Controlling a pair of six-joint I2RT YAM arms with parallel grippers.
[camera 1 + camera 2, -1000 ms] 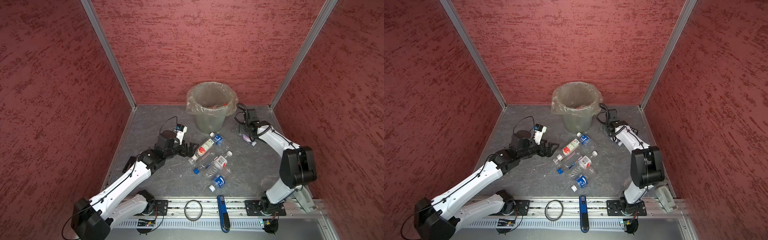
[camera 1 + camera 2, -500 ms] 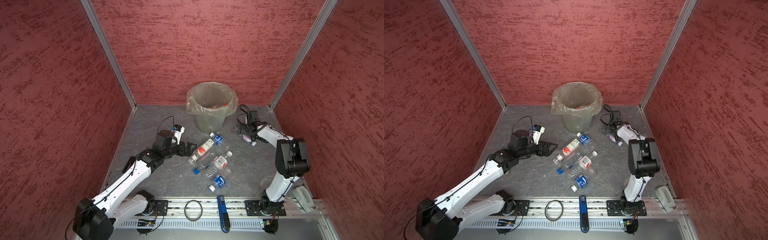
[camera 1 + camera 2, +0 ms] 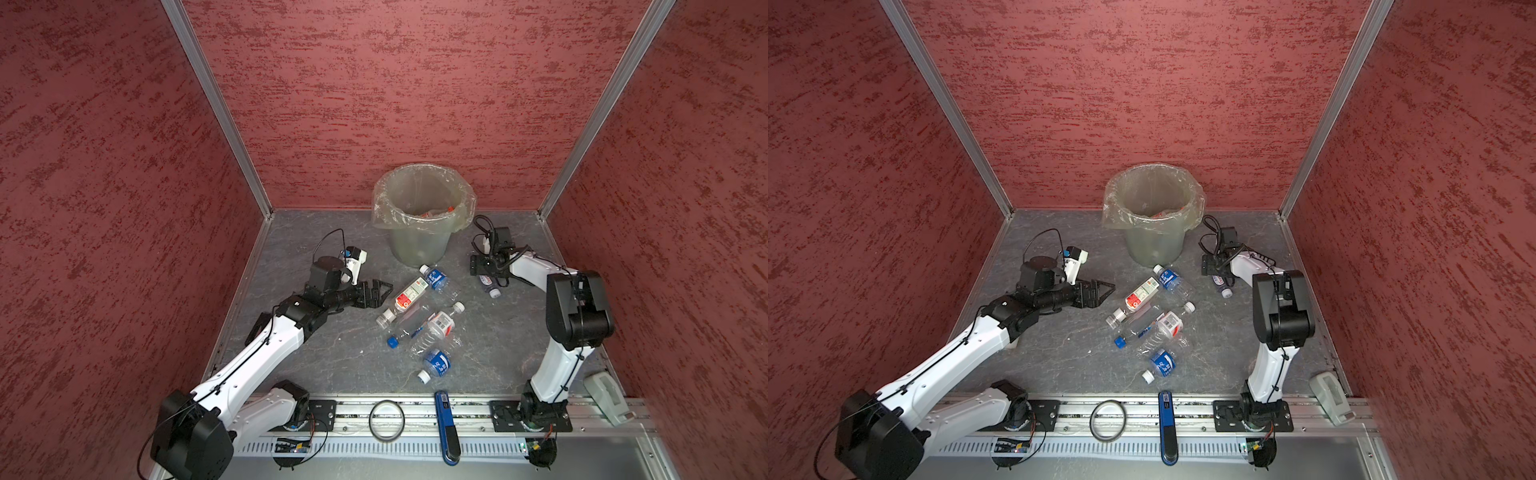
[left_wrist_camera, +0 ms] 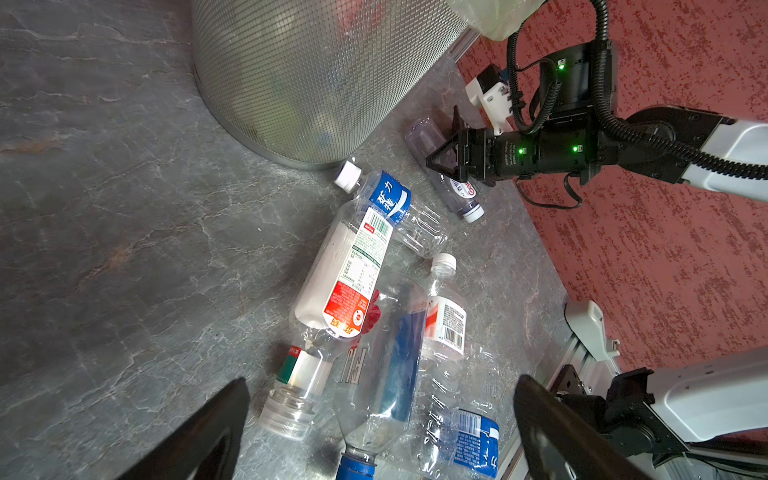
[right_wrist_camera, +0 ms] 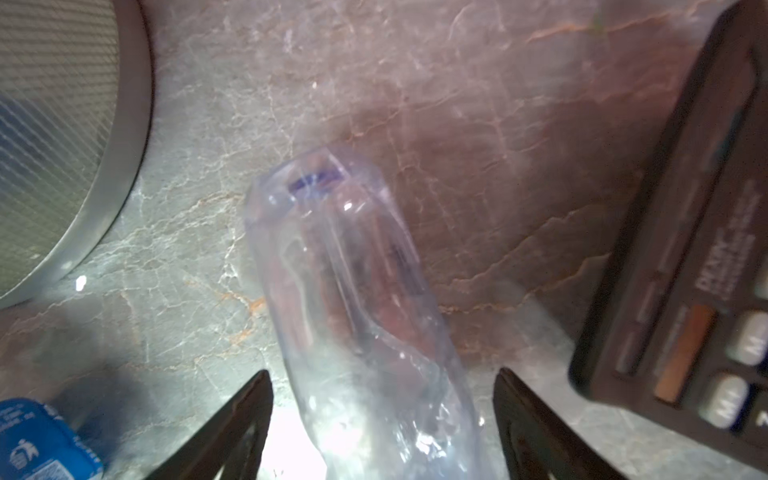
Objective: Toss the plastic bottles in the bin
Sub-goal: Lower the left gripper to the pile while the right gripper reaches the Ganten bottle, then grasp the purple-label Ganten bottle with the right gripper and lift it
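Between red walls, on the grey table (image 3: 340, 365), the right gripper (image 5: 382, 415) had narrowed its jaws around a clear bottle (image 5: 357, 299) beside the bin (image 3: 422, 216), not yet gripping, while the left gripper (image 4: 382, 415) stayed wide.

Even overhead light, sharp top views; blurred right wrist view with white glare.

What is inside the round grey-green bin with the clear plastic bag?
In both top views, the round grey-green bin lined with a clear plastic bag holds a few discarded bottles with red and white parts. The bin's near wall hides the rest, so their number cannot be told.
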